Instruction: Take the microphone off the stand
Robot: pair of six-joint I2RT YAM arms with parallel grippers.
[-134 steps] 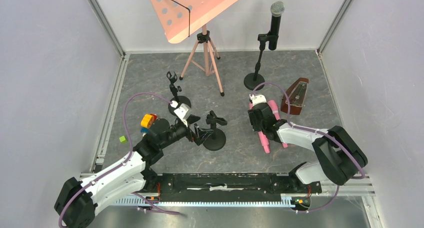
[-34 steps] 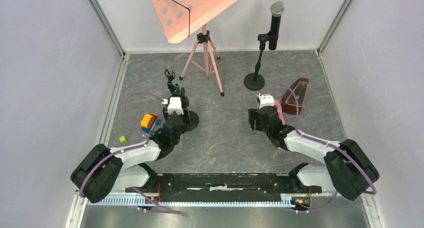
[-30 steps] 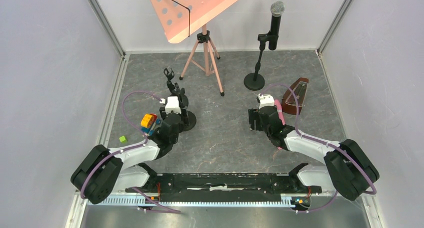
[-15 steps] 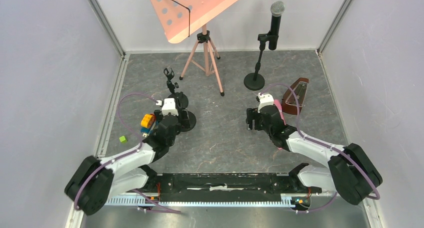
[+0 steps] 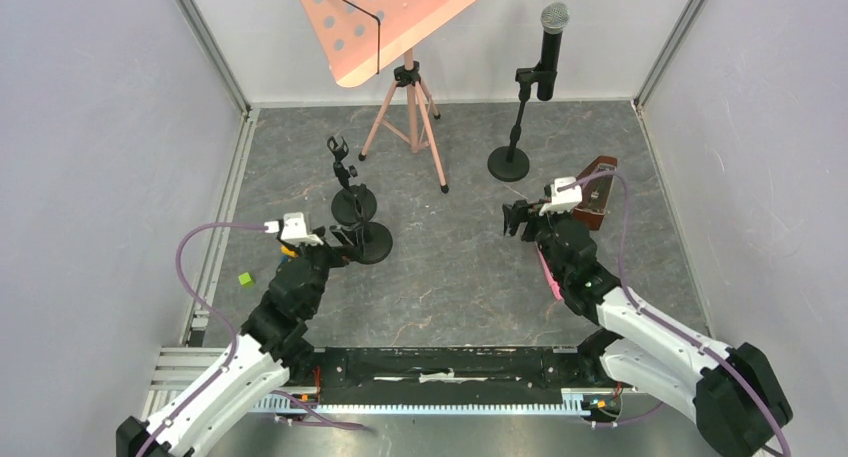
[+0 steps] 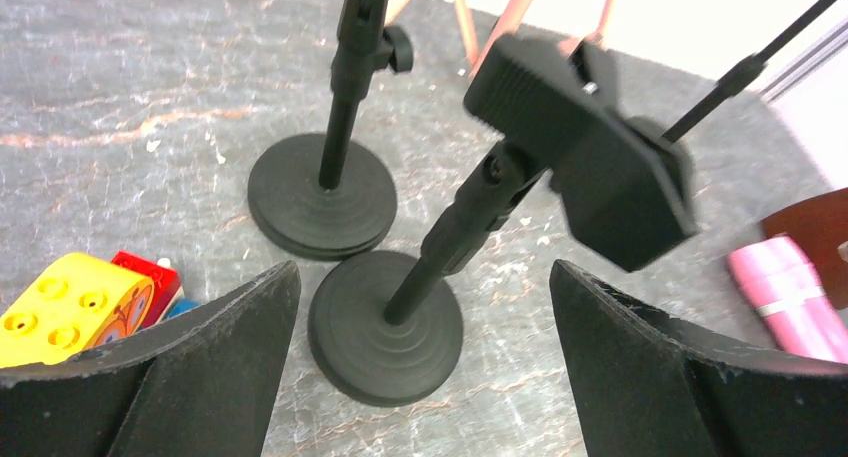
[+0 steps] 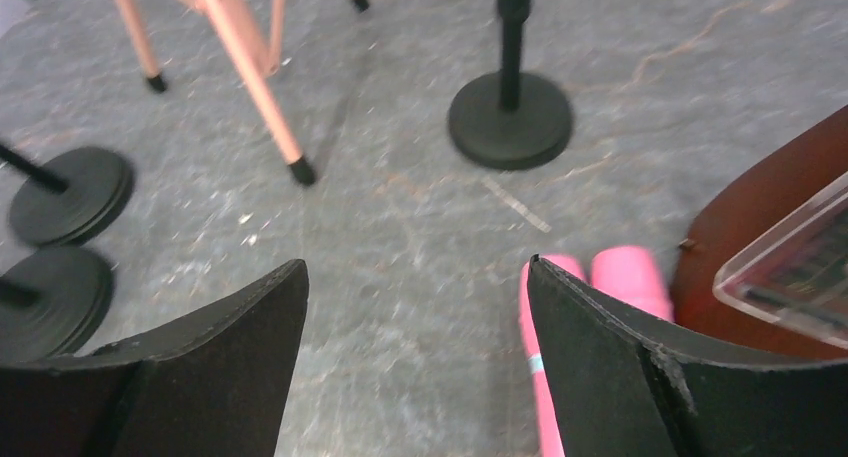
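White arms, purple cables, black left pincer

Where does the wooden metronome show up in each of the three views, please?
Top external: the metronome stands right of centre, at mid-height.
Left wrist: only a brown corner of the metronome shows, at the right edge.
Right wrist: the metronome is at the far right, with its clear cover.
Shared landmark: the pink tripod, whose legs show in all three views.
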